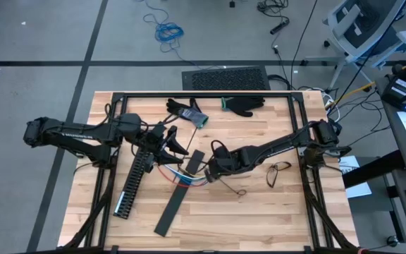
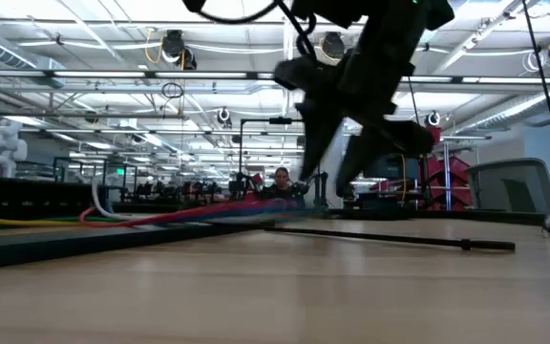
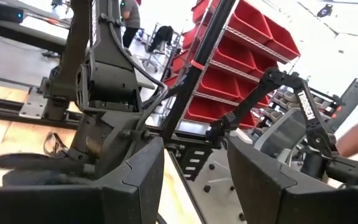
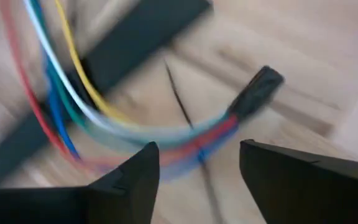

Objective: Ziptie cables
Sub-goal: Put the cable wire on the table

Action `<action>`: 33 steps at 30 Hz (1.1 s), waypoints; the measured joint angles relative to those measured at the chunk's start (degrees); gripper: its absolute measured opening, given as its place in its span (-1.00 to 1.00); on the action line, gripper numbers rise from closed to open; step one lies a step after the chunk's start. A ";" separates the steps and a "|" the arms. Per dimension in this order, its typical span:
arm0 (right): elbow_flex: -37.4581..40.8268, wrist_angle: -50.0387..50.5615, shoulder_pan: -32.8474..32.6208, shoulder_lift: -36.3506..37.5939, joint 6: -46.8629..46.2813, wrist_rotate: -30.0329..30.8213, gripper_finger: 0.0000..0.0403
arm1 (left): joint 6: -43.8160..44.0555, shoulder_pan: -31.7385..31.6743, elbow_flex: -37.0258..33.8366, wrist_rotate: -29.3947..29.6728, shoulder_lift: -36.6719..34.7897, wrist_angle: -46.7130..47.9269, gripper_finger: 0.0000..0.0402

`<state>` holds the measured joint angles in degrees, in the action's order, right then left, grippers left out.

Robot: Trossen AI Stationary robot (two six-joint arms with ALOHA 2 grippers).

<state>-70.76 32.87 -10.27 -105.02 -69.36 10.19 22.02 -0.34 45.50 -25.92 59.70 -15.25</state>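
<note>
The cables (image 1: 182,171) lie on the tabletop (image 1: 259,212) across the flat black strip (image 1: 182,194); right gripper (image 4: 197,163) hovers just above them, jaws released, nothing held; it should centre over the bundle before closing. Left gripper (image 1: 169,141), jaws parted and empty, waits beyond the cables; slotted duct (image 1: 136,176) beside them and the loose ziptie (image 1: 231,185) crowd the approach.
</note>
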 joint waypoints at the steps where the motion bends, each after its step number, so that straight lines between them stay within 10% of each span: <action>1: 0.00 2.07 0.03 0.24 2.97 -1.53 0.08 | 0.00 0.00 0.00 -0.08 -0.09 0.10 -0.14; 10: -1.83 21.32 6.00 3.44 54.19 -7.57 0.15 | 0.13 0.00 0.02 -0.28 -0.17 -0.02 -0.14; 15: -4.54 21.17 11.60 2.31 84.47 -1.36 0.15 | 2.88 0.00 0.04 -0.28 -0.40 -0.11 -0.14; 33: -5.77 12.43 8.04 -7.66 109.29 -4.01 0.15 | 4.20 0.00 0.09 8.17 -2.68 -0.57 -0.14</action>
<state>-76.53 45.30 -2.23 -112.68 39.93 6.18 26.22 -0.34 45.58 -17.74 57.01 -15.82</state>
